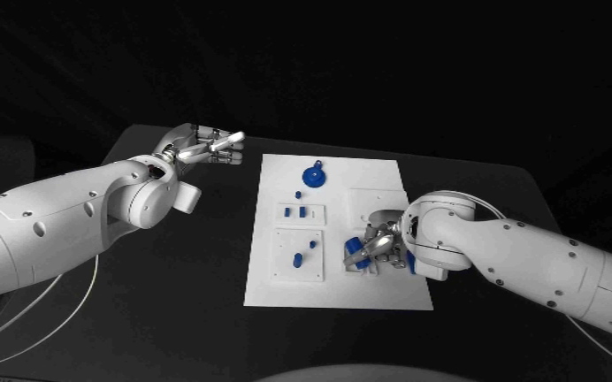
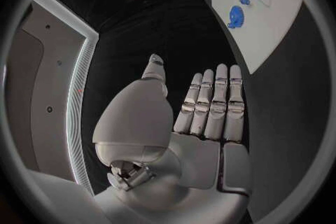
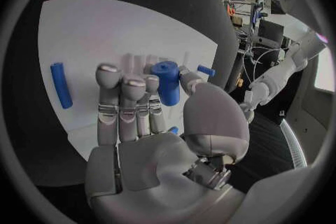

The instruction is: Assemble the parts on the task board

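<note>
Your right hand [image 1: 378, 248] sits over the task board [image 1: 334, 294] at about four o'clock from the board's middle, fingers curled down among the blue parts there. In the right wrist view the hand [image 3: 150, 123] has its fingers and thumb closed around a blue cylinder [image 3: 167, 82]; the cylinder lies on its side, long axis slanting along the board, its flat round end facing the camera. The fingers press its near side and the thumb comes in from the opposite side, so you are gripping it rather than resting beside it. Just off the fingers on the far side from the thumb lies a blue bar [image 3: 61, 85], flat on the white plate, its long axis running roughly alongside the fingers and apart from them. A small blue peg [image 3: 205, 71] shows beyond the thumb.

Your left hand [image 1: 202, 146] hangs above the black table [image 1: 191, 311] at about ten o'clock from the board's middle, clear of the plate. In the left wrist view the hand [image 2: 189, 123] holds nothing; its fingers lie straight and side by side, thumb set apart.

Further out on the board, a blue round disc [image 1: 314, 175] lies near twelve o'clock, a pair of small blue blocks [image 1: 296, 213] stands in a recess left of centre, and a blue oblong piece [image 1: 299, 259] lies at about seven o'clock.
</note>
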Available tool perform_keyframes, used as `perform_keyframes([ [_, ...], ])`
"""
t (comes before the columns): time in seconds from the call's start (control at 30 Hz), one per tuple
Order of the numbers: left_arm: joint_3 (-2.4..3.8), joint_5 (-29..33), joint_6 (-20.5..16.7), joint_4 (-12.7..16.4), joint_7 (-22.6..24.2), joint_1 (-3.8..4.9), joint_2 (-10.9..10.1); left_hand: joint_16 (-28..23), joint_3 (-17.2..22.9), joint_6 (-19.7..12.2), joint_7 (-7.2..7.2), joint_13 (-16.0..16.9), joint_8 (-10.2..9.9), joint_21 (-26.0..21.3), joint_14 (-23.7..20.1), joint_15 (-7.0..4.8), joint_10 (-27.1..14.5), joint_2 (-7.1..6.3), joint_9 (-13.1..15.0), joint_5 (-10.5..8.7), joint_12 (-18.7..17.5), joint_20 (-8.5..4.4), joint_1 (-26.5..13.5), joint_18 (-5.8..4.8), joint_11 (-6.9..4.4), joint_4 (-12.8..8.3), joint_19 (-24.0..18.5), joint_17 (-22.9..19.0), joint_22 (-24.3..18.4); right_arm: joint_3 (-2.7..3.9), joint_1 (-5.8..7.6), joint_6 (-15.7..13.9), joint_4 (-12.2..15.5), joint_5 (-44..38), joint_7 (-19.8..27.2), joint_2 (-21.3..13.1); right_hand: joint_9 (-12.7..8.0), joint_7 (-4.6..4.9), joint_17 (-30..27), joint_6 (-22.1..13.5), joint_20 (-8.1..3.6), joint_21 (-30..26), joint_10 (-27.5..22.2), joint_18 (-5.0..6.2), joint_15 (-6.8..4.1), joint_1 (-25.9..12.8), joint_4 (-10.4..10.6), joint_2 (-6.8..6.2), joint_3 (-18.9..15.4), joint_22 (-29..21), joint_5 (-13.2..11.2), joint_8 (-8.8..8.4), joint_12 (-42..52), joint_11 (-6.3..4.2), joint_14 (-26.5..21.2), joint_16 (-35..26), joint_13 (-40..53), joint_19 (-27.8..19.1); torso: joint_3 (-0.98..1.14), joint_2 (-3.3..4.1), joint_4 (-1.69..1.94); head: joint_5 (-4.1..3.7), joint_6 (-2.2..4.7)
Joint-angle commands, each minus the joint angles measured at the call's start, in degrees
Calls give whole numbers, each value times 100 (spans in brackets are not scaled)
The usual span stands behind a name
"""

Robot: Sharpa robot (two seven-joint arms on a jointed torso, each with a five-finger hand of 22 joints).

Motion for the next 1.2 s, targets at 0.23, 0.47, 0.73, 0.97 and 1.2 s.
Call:
perform_keyframes([
  [0.23,3,-1,83,10,15,4,8,-19,15,15,5,1,13,-10,-37,-10,-44,31,2,-13,4,15,5,-31,-6,-14,-4,-6,-5,-34,-34,149,-67,-151,-257,8,-24,47,28,-9,-44,-30,4,-100,-56,110,381,-104,-563,359,-33,10,-59,-4,12,-81,8,291,-1,0,4,-4,-7],
  [0.47,3,-2,87,10,11,4,9,-20,20,13,6,1,13,-11,-41,-8,-47,17,2,-13,3,16,17,-31,-6,4,-8,-6,-5,-35,-34,171,-69,-156,-256,3,-32,47,45,-8,-44,-43,10,-102,-56,160,486,-138,-653,357,-33,11,-69,-4,17,-103,20,293,-2,2,5,-8,-11],
  [0.73,2,-9,88,12,4,5,4,-20,20,13,6,1,13,-11,-41,-8,-47,17,2,-13,3,16,17,-31,-6,4,-8,-6,-5,-35,-34,149,-56,-157,-252,-2,-37,46,64,-5,-46,-61,14,-101,-58,186,589,-196,-718,355,-32,11,-90,-5,25,-123,28,291,-1,0,8,-8,-5],
  [0.97,2,-13,86,17,3,5,-3,-20,20,13,6,1,13,-11,-41,-8,-47,17,2,-13,3,16,17,-31,-6,4,-8,-6,-5,-35,-34,122,-8,-158,-247,-15,-38,44,83,-1,-48,-48,24,-102,-59,209,687,-232,-853,357,-32,11,-88,-6,30,-129,41,294,-1,3,11,-4,1],
  [1.2,2,-15,83,19,3,5,-7,-20,20,13,6,1,13,-11,-41,-8,-47,17,2,-13,3,16,17,-31,-6,4,-8,-6,-5,-34,-34,102,48,-157,-247,-27,-39,44,93,-2,-49,-46,25,-103,-59,244,761,-240,-944,356,-32,10,-101,-7,33,-138,43,294,-3,2,13,-7,5],
])
